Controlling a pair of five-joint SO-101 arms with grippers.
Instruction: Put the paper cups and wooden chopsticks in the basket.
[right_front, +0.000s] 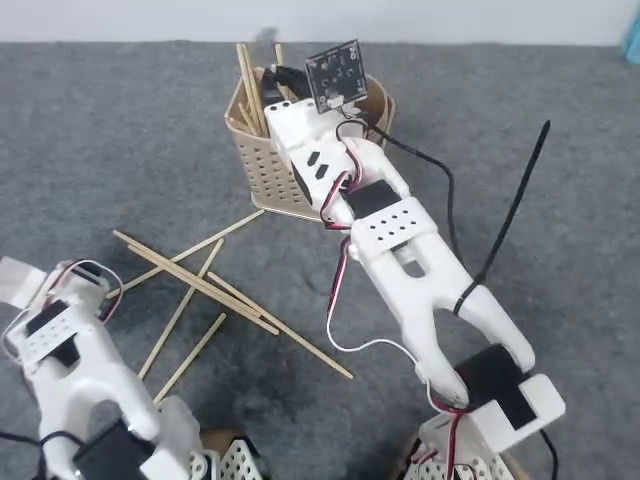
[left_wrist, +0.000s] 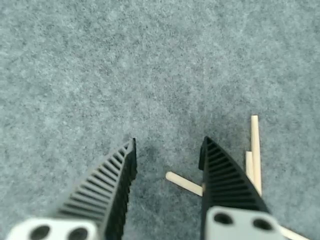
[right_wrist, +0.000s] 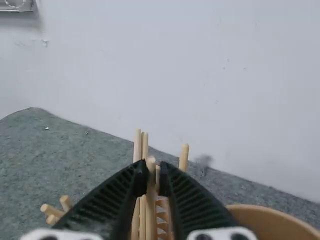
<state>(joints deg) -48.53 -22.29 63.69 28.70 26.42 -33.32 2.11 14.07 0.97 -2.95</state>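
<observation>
Grey worktop (right_front: 120, 130), basket (right_front: 265, 175) at the far side, paper cup (right_front: 378, 100) apparently inside.

Right end effector (right_wrist: 151, 170) over the basket, pinching one upright chopstick (right_wrist: 150, 161) among the standing sticks (right_front: 250, 90).

Left end effector (left_wrist: 169, 142) spread and empty, low over the worktop, just beside the loose chopsticks (right_front: 190, 280).

Risks:
- High release: bounce off the rim, or tip-out.
- Standing sticks knocked on retreat.
- Left closing beside a stick, not around it.
- Crossed sticks dragged along.
</observation>
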